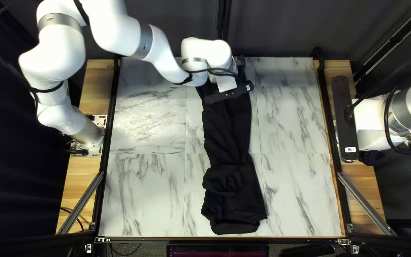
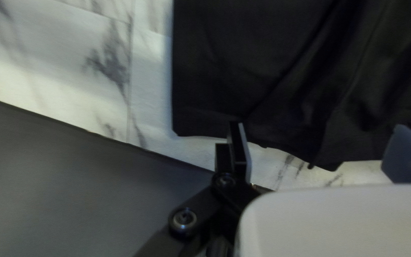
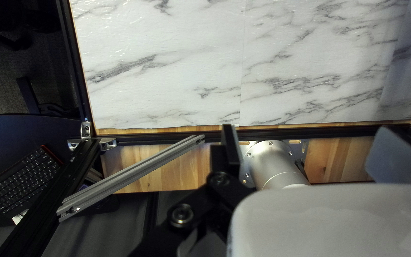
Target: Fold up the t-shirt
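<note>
- Dark curtain (image 1: pixel 272 40) hangs behind the table's far edge.
- Table (image 1: pixel 291 119) topped with white, grey-veined marble-look sheets, seams showing; wood (image 1: pixel 98 90) runs along both sides, outside black rails.
- Left arm (image 1: pixel 120 28) reaches across to the far edge; right arm (image 1: pixel 381 114) is held back at its own side, well apart from the cloth.
- Shirt (image 1: pixel 231 128), black, lies down the table's middle as a long narrow strip, far edge to near. It is bunched towards the near end and rumpled there.
- Step in hand, as I judge it: the lengthwise narrowing looks roughly made, and the left arm is lining up on the far end for a crosswise fold.
- Left pincer (image 2: pixel 318 127) is open, fingers spread wide at the shirt's edge, cloth not pinched.
- Right pincer (image 3: pixel 308 127) is open too, with nothing in it.
- Next move, likely: close on every layer of that end, lift, carry it towards the near end. A shallow bite could catch one layer only; the bunching may want smoothing first.
</note>
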Controlling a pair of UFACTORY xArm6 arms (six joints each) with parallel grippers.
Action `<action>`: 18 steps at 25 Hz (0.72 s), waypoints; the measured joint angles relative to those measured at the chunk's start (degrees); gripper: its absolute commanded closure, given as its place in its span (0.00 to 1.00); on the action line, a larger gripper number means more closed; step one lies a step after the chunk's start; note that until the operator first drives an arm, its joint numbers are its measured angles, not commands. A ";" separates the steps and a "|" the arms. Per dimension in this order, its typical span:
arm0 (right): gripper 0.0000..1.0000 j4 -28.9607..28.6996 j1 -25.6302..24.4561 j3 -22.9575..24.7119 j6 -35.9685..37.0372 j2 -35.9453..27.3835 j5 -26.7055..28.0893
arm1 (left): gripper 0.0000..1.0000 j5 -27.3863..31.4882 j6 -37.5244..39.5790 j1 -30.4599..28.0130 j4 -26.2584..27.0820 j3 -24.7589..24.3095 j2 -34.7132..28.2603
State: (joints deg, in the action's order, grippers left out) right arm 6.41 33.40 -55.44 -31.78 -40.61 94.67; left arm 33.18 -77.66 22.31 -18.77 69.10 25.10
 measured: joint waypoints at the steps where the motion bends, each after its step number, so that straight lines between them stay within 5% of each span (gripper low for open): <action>1: 0.00 0.00 0.00 0.00 0.00 0.00 0.00 | 0.14 -0.29 0.08 0.32 0.22 -0.21 0.15; 3: 0.00 0.00 0.00 0.00 0.00 0.00 0.00 | 0.30 -0.61 0.28 0.78 0.64 -0.38 0.50; 5: 0.00 0.00 0.00 0.00 0.00 0.00 0.00 | 0.97 -0.71 0.49 1.05 0.94 -0.39 0.81; 18: 0.00 0.00 0.00 0.00 0.00 0.00 0.00 | 1.00 -0.11 3.07 1.06 0.16 -2.97 -1.30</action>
State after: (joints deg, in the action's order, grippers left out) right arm 6.41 33.40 -55.44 -31.78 -40.61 94.67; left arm 33.08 -74.59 23.37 -18.61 66.13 23.80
